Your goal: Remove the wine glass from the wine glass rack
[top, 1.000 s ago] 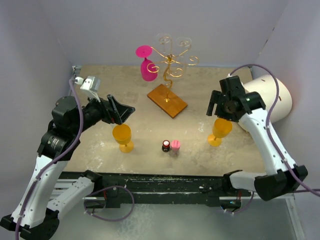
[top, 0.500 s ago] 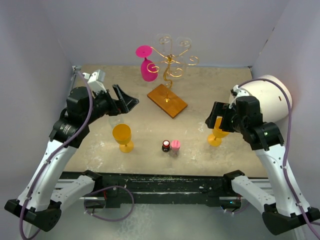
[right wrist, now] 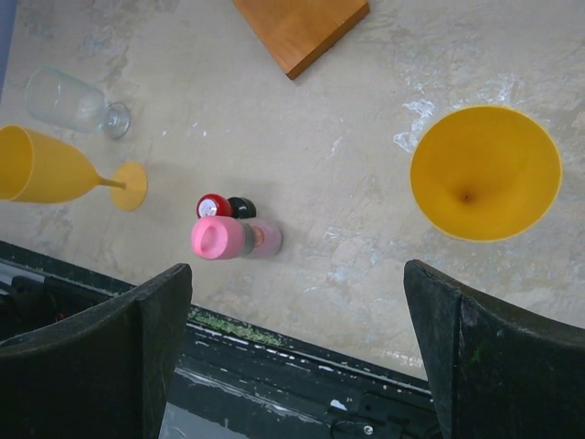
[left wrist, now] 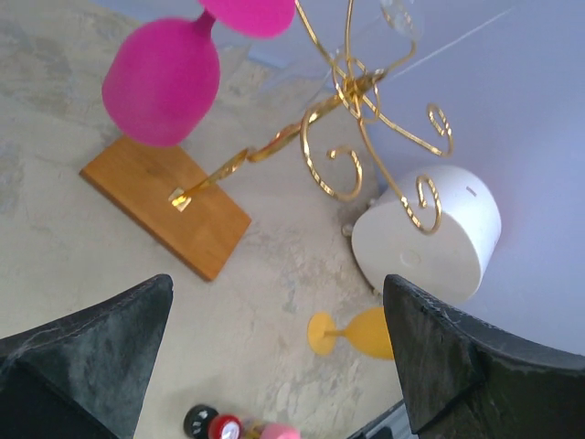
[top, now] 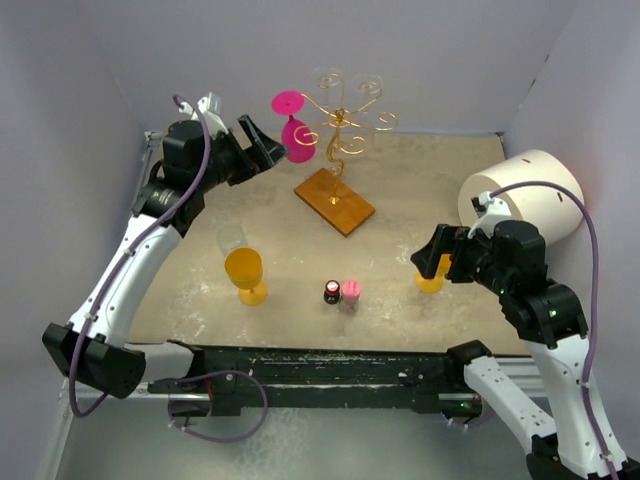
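Beige mottled table [top: 200, 215] boxed in by lavender walls.

Left gripper [top: 264, 143] is up at the back left, fingers spread wide and holding nothing. The pink wine glass [top: 297, 138] hangs bowl-down from the leftmost scroll of the wine glass rack [top: 342, 122], just beside the fingertips. In the wrist view the glass sits ahead and up-left of the jaws, not between them. The rack's wooden base is flat on the table, back centre.

In front: a clear glass [top: 232, 238] on its side, a yellow goblet [top: 245, 272] upright, and two small bottles [top: 341, 291] at centre.

Right: a second yellow goblet [top: 432, 276] stands free, with the right gripper [top: 437, 260] above and just in front of it, jaws wide apart and empty. A white cylinder [top: 520, 195] lies by the right wall.

Versus a second ago:
- The left arm has swung back from near the left goblet toward the pink glass.
- The right gripper has pulled back toward the near edge, off the right goblet.
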Robot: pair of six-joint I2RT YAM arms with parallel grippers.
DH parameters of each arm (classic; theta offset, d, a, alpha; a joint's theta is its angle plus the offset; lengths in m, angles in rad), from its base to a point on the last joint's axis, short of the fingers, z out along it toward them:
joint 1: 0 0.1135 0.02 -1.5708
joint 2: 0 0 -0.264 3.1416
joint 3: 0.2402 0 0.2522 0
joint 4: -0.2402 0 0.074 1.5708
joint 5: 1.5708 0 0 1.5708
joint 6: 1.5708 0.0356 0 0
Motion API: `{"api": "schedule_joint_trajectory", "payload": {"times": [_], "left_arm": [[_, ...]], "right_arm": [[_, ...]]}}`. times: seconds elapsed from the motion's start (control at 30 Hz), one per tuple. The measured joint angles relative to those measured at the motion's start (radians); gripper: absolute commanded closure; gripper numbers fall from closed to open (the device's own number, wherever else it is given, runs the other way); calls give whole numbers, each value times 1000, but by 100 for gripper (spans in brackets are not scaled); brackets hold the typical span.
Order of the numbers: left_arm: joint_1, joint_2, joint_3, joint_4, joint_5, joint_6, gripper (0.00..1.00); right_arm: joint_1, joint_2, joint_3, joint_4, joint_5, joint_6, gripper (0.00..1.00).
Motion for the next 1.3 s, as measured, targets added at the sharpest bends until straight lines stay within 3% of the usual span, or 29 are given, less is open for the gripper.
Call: {"api": "schedule_joint_trajectory", "payload": {"times": [0.37, 0.87, 1.3], "left_arm": [[50, 217, 216, 93, -43, -42, 1], [61, 510, 437, 114, -151, -57, 30], [62, 551, 451, 141, -150, -58, 50]], "right_arm": [[0, -111, -50, 20, 17, 0, 0], [0, -240, -76, 46, 37, 0, 0], [0, -253, -82, 54, 37, 0, 0]]}}
